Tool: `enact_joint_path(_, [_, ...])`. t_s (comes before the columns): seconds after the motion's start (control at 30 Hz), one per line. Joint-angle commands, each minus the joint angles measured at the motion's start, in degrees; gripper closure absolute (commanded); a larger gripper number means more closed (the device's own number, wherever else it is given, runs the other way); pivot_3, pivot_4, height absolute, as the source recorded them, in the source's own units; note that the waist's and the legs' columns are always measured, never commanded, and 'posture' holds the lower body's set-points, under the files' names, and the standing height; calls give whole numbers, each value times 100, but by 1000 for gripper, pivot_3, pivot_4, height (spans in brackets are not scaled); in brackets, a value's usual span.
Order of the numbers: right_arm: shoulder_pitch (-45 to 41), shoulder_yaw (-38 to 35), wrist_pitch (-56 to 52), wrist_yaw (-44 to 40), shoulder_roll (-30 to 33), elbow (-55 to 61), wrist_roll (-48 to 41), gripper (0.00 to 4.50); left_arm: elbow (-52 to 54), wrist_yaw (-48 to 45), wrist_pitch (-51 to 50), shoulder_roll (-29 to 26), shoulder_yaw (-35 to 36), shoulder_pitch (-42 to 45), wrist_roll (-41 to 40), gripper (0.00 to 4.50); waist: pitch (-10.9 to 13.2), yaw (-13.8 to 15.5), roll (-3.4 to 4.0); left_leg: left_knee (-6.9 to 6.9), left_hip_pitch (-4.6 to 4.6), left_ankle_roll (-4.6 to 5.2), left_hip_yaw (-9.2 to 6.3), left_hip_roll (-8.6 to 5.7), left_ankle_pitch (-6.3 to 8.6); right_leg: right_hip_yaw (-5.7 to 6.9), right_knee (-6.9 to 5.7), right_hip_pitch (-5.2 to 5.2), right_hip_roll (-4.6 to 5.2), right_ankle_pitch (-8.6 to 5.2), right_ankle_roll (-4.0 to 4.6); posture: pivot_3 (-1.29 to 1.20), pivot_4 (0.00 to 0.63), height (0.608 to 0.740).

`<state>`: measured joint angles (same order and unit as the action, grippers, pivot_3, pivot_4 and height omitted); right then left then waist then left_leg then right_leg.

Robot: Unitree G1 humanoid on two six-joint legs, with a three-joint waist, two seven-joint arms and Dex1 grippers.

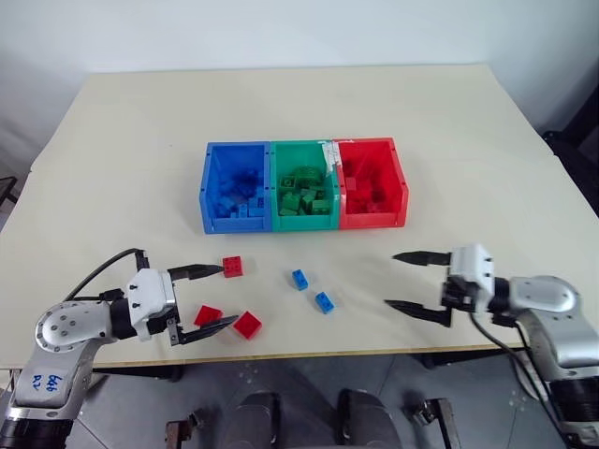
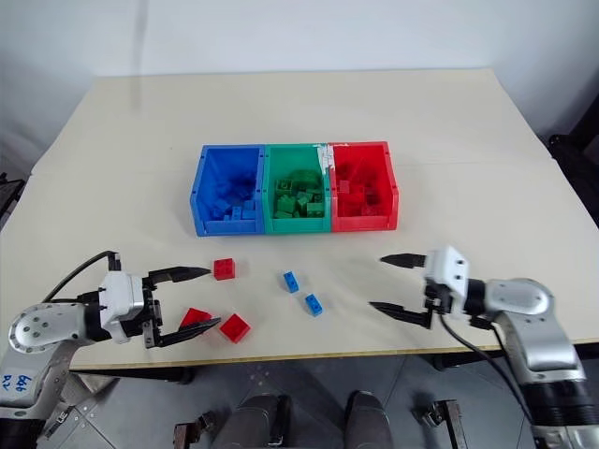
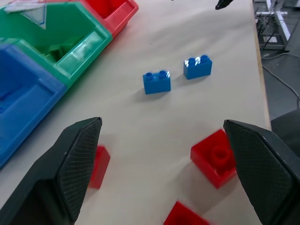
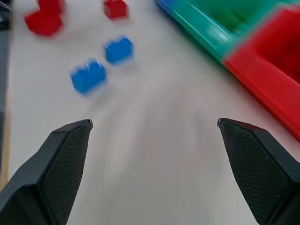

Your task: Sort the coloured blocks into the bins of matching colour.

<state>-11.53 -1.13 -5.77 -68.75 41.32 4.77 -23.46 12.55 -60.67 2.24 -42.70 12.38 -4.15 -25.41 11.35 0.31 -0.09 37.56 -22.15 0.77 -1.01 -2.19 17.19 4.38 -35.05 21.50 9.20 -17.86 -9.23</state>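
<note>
The blocks lay loose near the table's (image 1: 112, 131) front edge, before the bins (image 1: 304, 187): three red (image 1: 233, 267) toward the left corner, two blue (image 1: 299, 279) midway. They looked light, rigid and slick; flat sides suit pinching. Left gripper (image 1: 208, 299) and right gripper (image 1: 412, 281) gaped wide, empty.

Work surface and surroundings

A beige rectangular table (image 1: 449, 112) stands against a pale wall (image 1: 281, 28). Grey floor (image 1: 309, 374) lies below its near edge; dark equipment (image 1: 576, 150) sits off the far right corner.
</note>
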Motion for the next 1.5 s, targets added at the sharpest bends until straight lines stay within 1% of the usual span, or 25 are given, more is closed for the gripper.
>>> enact_joint_path(0.03, [-231, 550, -700, 266, -204, 567, 51, 0, -54, -73, 167, -112, 454, -358, -42, 92, 0, -11, 0, 0, 0, 0, -1, 0, 1, 0, 0, 0, 0, 0, 0, 0, 150, 740])
enact_joint_path(0.13, [-348, 992, -1032, 545, -458, 770, 247, 0, 40, -89, 174, -110, 724, -782, -77, 92, 0, -9, 0, -1, -1, 0, -2, 0, 3, 0, 3, 1, 1, 0, 0, 0, 150, 740])
enact_joint_path(0.2, [-322, 1229, -1070, 706, -601, 803, 440, 0, 135, -78, 141, -90, 850, -1022, -103, 92, 0, 12, -1, 0, -3, 2, -4, -3, 4, 0, 3, 1, 3, 0, 0, 0, 150, 740])
enact_joint_path(0.3, [-249, 1546, -909, 890, -793, 716, 772, 0, 217, -40, 119, -48, 948, -1239, -123, 92, 0, 45, -1, 3, -3, 2, -4, -3, 6, 0, 3, 1, 3, 0, 0, 0, 150, 740])
enact_joint_path(0.37, [-288, 1628, -732, 1177, -1009, 550, 1016, 0, 274, -3, 97, -30, 956, -1303, -114, 92, 0, 55, -1, 4, -2, 2, -3, -3, 7, -1, 1, 1, 3, 0, 0, 0, 150, 740])
enact_joint_path(0.47, [-347, 1664, -705, 1367, -1141, 415, 1207, 627, 364, 47, 35, -32, 964, -1341, -128, 0, 0, 62, -1, 6, -2, 2, -2, -3, 7, -2, -2, 3, 2, 0, 0, 0, 150, 740])
enact_joint_path(0.63, [-334, 1605, -644, 1279, -1077, 365, 1235, 2452, 388, 74, -31, -47, 997, -1332, -148, 0, -1, 56, -1, 5, -2, 1, -1, -2, 9, -3, -2, 4, 0, 0, 0, 0, 150, 740])
enact_joint_path(0.67, [-345, 1586, -616, 1276, -1068, 344, 1251, 2733, 383, 88, -43, -42, 997, -1315, -149, 0, -1, 51, -1, 5, -2, 1, -1, -1, 9, -3, -2, 4, -1, 0, 1, 0, 150, 740])
enact_joint_path(0.7, [-358, 1563, -618, 1265, -1058, 335, 1242, 3182, 383, 104, -52, -29, 999, -1300, -157, 0, -1, 48, -1, 5, -2, 1, 0, -1, 9, -3, -2, 4, -1, 0, 1, 0, 150, 740])
enact_joint_path(0.77, [-406, 1518, -665, 1240, -1042, 335, 1202, 3809, 388, 160, -87, 8, 993, -1256, -186, 0, -1, 48, -1, 5, -2, 1, 0, -1, 9, -3, -2, 4, -2, 0, 1, 0, 150, 740])
enact_joint_path(0.8, [-428, 1501, -697, 1224, -1037, 339, 1179, 3999, 392, 185, -102, 22, 987, -1240, -196, 0, -1, 49, -1, 5, -2, 1, 0, -1, 9, -3, -3, 4, -2, 0, 1, 0, 150, 740])
enact_joint_path(0.87, [-610, 1347, -1241, 1208, -1142, 583, 730, 3965, 427, 448, -199, 170, 1066, -1193, -272, 0, -1, 44, -1, 6, -2, 1, 0, 0, 9, -3, -3, 4, -2, 0, 0, 0, 150, 740])
enact_joint_path(0.93, [-1088, 1243, -1818, 1410, -1348, 806, 419, 3965, 470, 716, -346, 323, 1211, -1192, -386, 0, 0, 25, -1, 7, -2, 1, -1, 1, 9, -3, -4, 4, -2, 0, 1, 0, 150, 740])
enact_joint_path(1.07, [-2180, 1299, -2595, 2001, -1901, 828, 374, 3965, 509, 953, -461, 525, 1397, -1349, -453, 0, 0, -69, -1, 8, -1, -10, -2, 14, 14, -6, -12, 12, -15, -2, 6, 0, 150, 740])
enact_joint_path(1.13, [-2874, 1425, -2764, 2387, -2363, 476, 563, 3965, 462, 1038, -422, 624, 1445, -1431, -416, 0, 0, -83, 0, 8, -1, -21, -4, 27, 21, -9, -15, 15, -32, -5, 14, 0, 150, 740])
enact_joint_path(1.23, [-3583, 1501, -2651, 2598, -2887, -239, 718, 3965, 395, 1173, -391, 750, 1445, -1416, -367, 0, -3, -98, -5, 9, -2, -36, -1, 40, 30, -15, -51, 43, -47, -14, 34, 0, 150, 740])
enact_joint_path(1.3, [-4232, 1604, -2226, 2829, -3369, -1246, 1022, 3965, 279, 1266, -318, 861, 1447, -1393, -322, 0, -4, -102, -7, 8, -3, -39, -5, 44, 32, -13, -61, 48, -53, -15, 42, 0, 150, 740])
enact_joint_path(1.37, [-4696, 1637, -1819, 3000, -3715, -2107, 1261, 3965, 191, 1334, -266, 935, 1448, -1369, -275, 0, -5, -144, -8, 11, -5, -39, 4, 41, 33, -16, -66, 54, -53, -14, 45, 0, 150, 740])
enact_joint_path(1.5, [-5310, 1530, -894, 3376, -4221, -3541, 1635, 3965, 113, 1392, -208, 994, 1430, -1317, -221, 0, -5, -213, -9, 8, -6, -41, 4, 42, 33, -15, -86, 70, -55, -15, 51, 0, 150, 740])
